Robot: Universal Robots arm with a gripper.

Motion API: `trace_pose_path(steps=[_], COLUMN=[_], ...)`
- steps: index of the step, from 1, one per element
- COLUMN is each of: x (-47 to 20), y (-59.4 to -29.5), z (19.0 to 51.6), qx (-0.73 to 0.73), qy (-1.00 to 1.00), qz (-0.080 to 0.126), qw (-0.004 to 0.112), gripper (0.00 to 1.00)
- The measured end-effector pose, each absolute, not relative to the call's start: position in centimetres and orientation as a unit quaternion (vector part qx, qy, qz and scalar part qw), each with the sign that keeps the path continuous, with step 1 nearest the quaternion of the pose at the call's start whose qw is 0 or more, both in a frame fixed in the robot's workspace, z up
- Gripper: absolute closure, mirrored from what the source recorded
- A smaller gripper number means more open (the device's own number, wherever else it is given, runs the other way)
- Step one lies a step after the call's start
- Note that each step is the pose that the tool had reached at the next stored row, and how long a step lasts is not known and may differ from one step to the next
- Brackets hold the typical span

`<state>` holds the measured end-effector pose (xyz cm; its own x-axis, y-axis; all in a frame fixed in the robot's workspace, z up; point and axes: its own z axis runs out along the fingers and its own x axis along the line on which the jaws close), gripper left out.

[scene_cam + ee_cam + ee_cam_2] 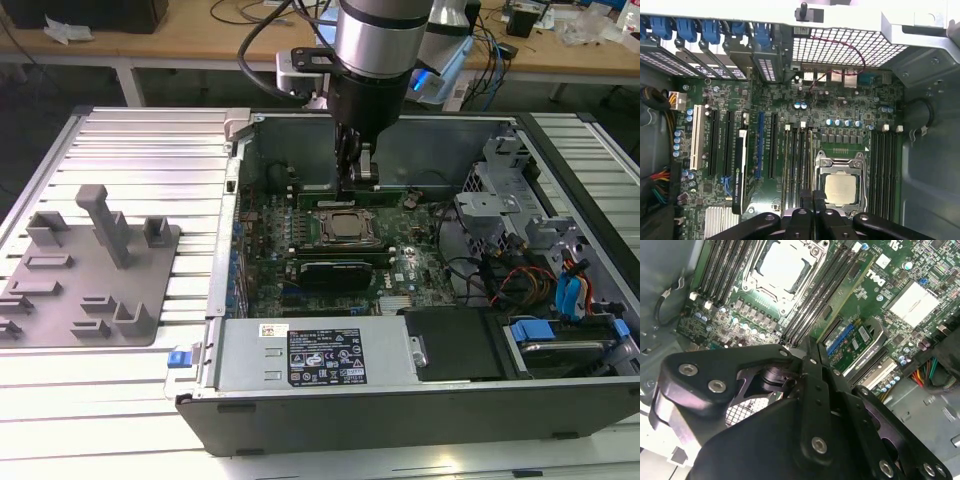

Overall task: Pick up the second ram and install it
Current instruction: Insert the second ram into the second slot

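From the exterior view's left: the grey tray (60, 305) sits well apart from the open computer case (420, 420). Mid-case, my gripper (358, 178) appears pinched narrow on the second ram (320, 192), which is held up above a slot just in front of the processor socket (345, 228). If the stick is tilted or off-line, it could jam and strain that slot. A black-and-white printed label (325, 357) fronts the case, too small to read.

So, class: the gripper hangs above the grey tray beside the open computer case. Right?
Not quite. The gripper is down inside the open computer case, by the CPU socket; the grey tray lies beside the case. The exterior view shows this.
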<state>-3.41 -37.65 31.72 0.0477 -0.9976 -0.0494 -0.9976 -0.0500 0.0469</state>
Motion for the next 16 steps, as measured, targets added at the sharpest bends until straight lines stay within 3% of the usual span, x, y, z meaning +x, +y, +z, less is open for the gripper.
trace_pose_path(steps=[12,16], x=[-3.4,-3.4], y=[-37.5,-37.3], z=[31.6,30.1], qx=[-0.724,-0.724], qy=[0.689,0.689], qz=[0.034,0.034], qw=[0.0,0.0], gripper=[0.91,0.91])
